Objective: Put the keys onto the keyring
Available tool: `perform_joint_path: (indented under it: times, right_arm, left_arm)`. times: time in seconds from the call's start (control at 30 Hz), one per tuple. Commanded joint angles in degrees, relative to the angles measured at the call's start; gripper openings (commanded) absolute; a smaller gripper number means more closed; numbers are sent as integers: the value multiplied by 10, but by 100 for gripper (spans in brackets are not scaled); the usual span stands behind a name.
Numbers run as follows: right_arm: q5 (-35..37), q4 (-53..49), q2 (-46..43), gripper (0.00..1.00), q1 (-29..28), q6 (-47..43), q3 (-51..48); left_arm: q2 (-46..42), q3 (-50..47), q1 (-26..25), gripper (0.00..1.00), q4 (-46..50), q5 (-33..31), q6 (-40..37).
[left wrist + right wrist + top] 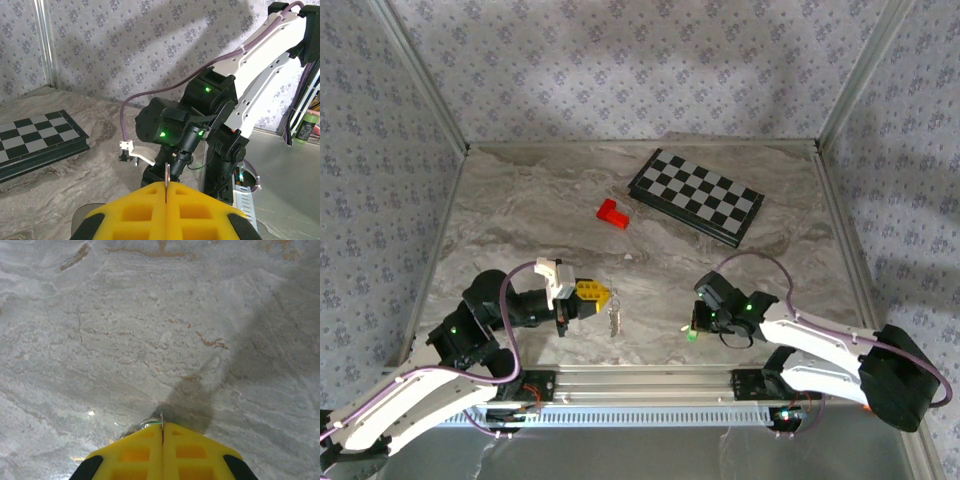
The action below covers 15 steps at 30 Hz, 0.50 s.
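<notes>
Left pincer [607, 296]: the yellow fingers are pressed fully together, pointing toward the middle of the tabletop, high over its near part.
Left pincer's hold: the keyring [613, 318], a thin silvery piece, hangs from the tips; in the left wrist view a narrow metal sliver [166, 175] stands up out of the seam between the closed fingers [145, 200].
Right pincer [693, 328]: closed as well, pointing down at the tabletop near the front edge; in the right wrist view the two yellow fingers [135, 450] meet with no gap.
Right pincer's hold: the keys [691, 336], a tiny bright green bit pinched at the tips; from the wrist only a small green-and-silver edge [150, 424] peeks out, right at the surface.
Between the pincers: they are apart, the keyring left of the keys.
Tabletop [520, 220]: grey marbled.
Red block [612, 213]: lies farther back, near the middle.
Chessboard [695, 195]: black and grey, set at an angle, just right of the red block.
</notes>
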<state>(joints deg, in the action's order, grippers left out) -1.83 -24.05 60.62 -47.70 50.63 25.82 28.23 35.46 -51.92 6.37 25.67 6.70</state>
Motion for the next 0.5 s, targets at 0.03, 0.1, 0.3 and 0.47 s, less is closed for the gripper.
perform_joint_path:
  times: [0.03,0.1,0.3,0.47]
  right_arm:
    - [-30,-137,40,0,13,-60,63]
    - [-44,-178,68,0,19,-80,88]
    - [-75,-251,150,0,36,-141,149]
    - [-90,-276,205,0,50,-189,194]
  left_arm:
    - [-6,21,-5,0,-11,-3,-5]
    - [-9,18,-5,0,-13,-4,-5]
    - [-13,15,-5,0,-14,-6,-6]
    - [-13,13,-5,0,-18,-5,-6]
